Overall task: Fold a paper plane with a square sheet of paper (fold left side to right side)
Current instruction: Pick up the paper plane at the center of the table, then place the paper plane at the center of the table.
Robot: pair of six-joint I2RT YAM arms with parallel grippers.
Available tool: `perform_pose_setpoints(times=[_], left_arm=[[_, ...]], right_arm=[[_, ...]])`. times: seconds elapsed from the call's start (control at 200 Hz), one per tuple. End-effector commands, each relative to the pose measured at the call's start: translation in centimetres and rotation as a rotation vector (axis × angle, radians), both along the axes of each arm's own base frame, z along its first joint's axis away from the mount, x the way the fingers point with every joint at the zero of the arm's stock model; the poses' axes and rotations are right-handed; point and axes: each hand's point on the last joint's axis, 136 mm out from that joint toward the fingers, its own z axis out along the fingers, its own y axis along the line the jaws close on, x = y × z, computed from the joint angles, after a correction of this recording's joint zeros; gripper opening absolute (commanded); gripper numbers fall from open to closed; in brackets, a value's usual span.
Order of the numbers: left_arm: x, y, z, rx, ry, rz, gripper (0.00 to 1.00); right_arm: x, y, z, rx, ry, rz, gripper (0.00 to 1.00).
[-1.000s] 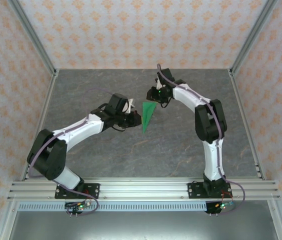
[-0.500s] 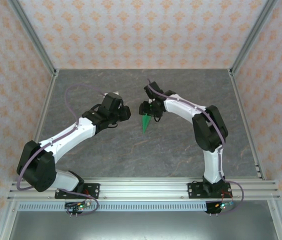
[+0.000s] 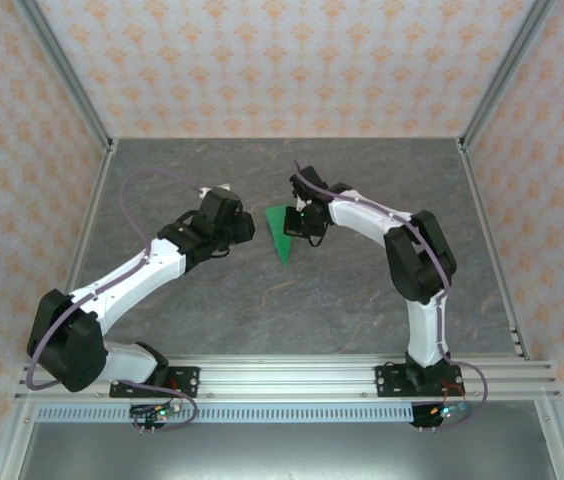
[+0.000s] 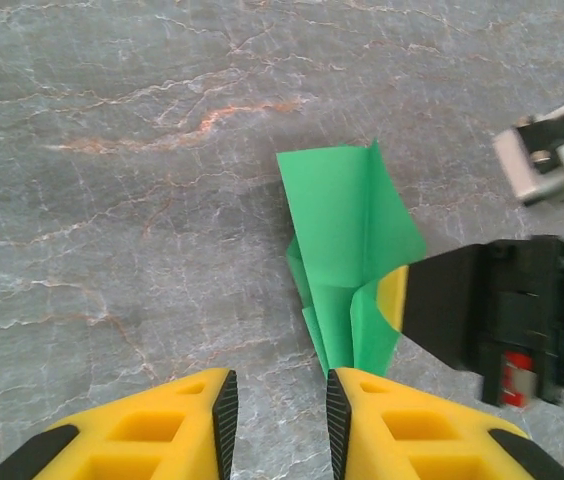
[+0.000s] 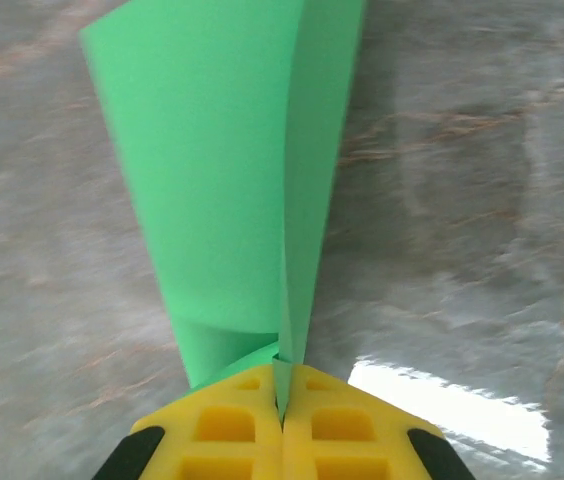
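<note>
The bright green paper plane (image 3: 280,230) is a narrow pointed shape with a centre crease, its tip towards the near side of the table. My right gripper (image 3: 301,222) is shut on its centre fold, and the right wrist view shows the fold pinched between the closed yellow fingertips (image 5: 284,388) while the wings (image 5: 217,170) spread away. My left gripper (image 3: 248,228) stands just left of the paper. Its jaws (image 4: 277,400) are open with bare table between them, and the paper's tip (image 4: 347,330) lies just ahead of its right finger.
The grey marbled table (image 3: 212,300) is walled in by patterned panels and metal posts. The right gripper's black body (image 4: 492,310) sits close to the right of my left fingers. An aluminium rail (image 3: 282,378) runs along the near edge.
The right gripper has closed on the paper's centre fold, and the wings now spread wider. The left gripper has let go, opened and drawn back a little to the left.
</note>
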Motion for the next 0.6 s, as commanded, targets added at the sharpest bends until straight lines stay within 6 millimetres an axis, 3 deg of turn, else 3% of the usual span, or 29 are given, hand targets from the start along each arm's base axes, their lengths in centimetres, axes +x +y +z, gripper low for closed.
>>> perform_pose_setpoints(times=[0.0, 0.045, 0.1, 0.225, 0.33, 0.39, 0.52, 0.596], left_arm=[[-0.4, 2.1, 0.8, 0.062, -0.031, 0.056, 0.34], [-0.5, 2.3, 1.1, 0.065, -0.043, 0.062, 0.34], [-0.6, 2.7, 1.4, 0.071, -0.054, 0.071, 0.35], [-0.7, 3.1, 1.8, 0.081, -0.071, 0.079, 0.36], [-0.8, 3.2, 2.2, 0.082, -0.080, 0.078, 0.38], [-0.9, 3.3, 2.4, 0.082, -0.088, 0.076, 0.39], [-0.9, 3.4, 2.9, 0.089, -0.102, 0.075, 0.43], [-0.9, 3.6, 3.3, 0.092, -0.114, 0.081, 0.51]], right_arm=[[-0.9, 1.7, 5.5, 0.219, -0.074, 0.083, 0.00], [-1.0, 1.7, 5.6, 0.266, -0.071, 0.086, 0.00], [-1.3, 1.1, 4.1, 0.281, -0.043, 0.071, 0.00], [-1.4, -0.4, -0.8, 0.296, 0.061, 0.033, 0.00], [-1.1, -2.5, -3.4, 0.246, 0.082, -0.011, 0.06], [-0.9, -3.7, -3.6, 0.206, 0.067, -0.025, 0.11], [-0.8, -5.7, -2.4, 0.106, 0.014, -0.029, 0.31], [-1.2, -7.2, -1.8, 0.009, 0.004, -0.027, 0.39]])
